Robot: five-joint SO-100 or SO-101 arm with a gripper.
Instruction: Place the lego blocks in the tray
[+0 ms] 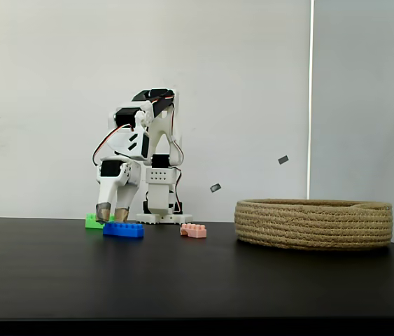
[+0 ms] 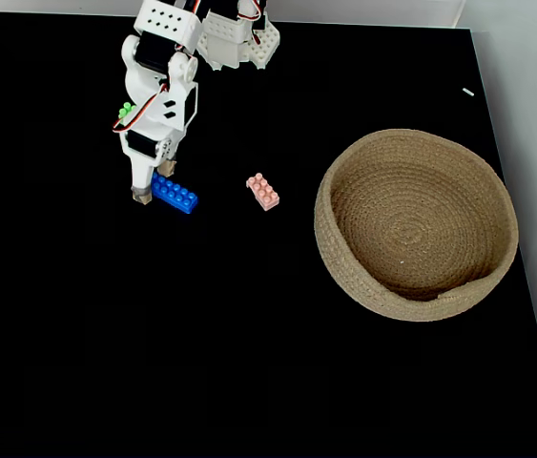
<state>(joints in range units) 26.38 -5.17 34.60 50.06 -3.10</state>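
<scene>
Black and matte, the table (image 2: 249, 363) carries everything the job concerns. Near its right side in the top-down fixed view sits the wide, shallow round basket of coiled tan rope (image 2: 497, 277), which serves as the tray; its floor holds no brick that I can see.

All three bricks lie on the table, well apart from the basket. The blue studded plastic brick (image 2: 175, 195) lies flat at my fingertips. The shorter pale pink studded brick (image 2: 262, 191) lies between the blue one and the basket, slightly closer to the basket. The bright green studded brick (image 1: 93, 222) lies behind my arm, mostly hidden by it from above.

My white two-finger gripper (image 1: 112, 212) points down over the near end of the blue brick, tips at or almost at the table. In the side-on fixed view the fingers stand apart with a gap between them, so I judge the gripper parted and holding nothing; whether a fingertip touches the brick I cannot tell.

Assessment: I am lowered to straddle the blue brick for a pinch across its narrow width. No brick has been delivered.
</scene>
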